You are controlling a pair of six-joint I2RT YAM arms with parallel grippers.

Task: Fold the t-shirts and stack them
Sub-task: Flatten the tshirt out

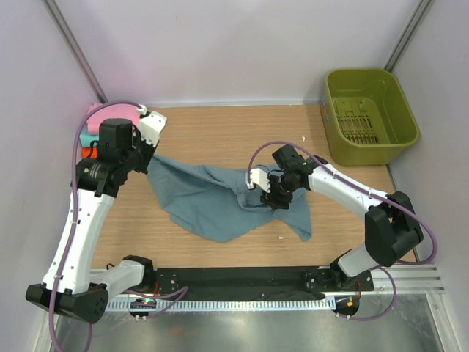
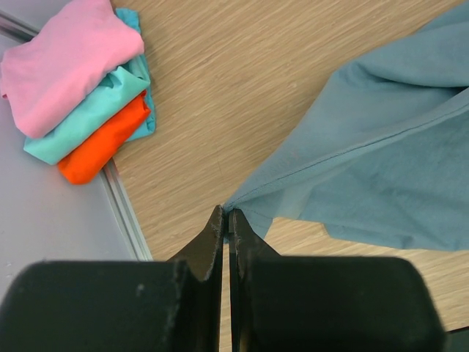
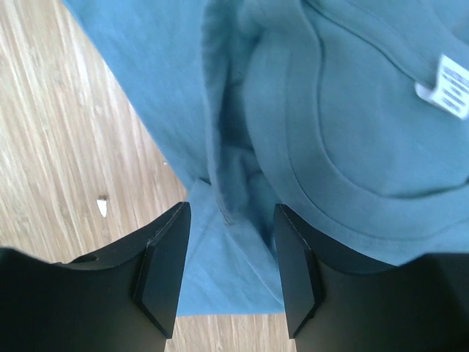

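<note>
A slate blue-grey t-shirt [image 1: 212, 198] lies crumpled across the middle of the table. My left gripper [image 2: 227, 218] is shut on one corner of it [image 2: 245, 202] and holds that corner stretched toward the left [image 1: 152, 158]. My right gripper [image 3: 229, 246] hovers open over the shirt's collar area [image 1: 269, 192], with a fold of cloth [image 3: 220, 176] showing between its spread jaws. The shirt's white neck label [image 3: 448, 88] sits beside the ribbed collar [image 3: 344, 198]. Folded pink [image 2: 69, 62], teal [image 2: 91, 117] and orange [image 2: 102, 143] t-shirts are stacked at the far left table edge.
An olive-green plastic basket [image 1: 370, 114] stands at the back right corner. The folded stack [image 1: 95, 121] is mostly hidden behind the left arm in the top view. A small white speck [image 3: 102, 208] lies on the wood near the shirt's hem.
</note>
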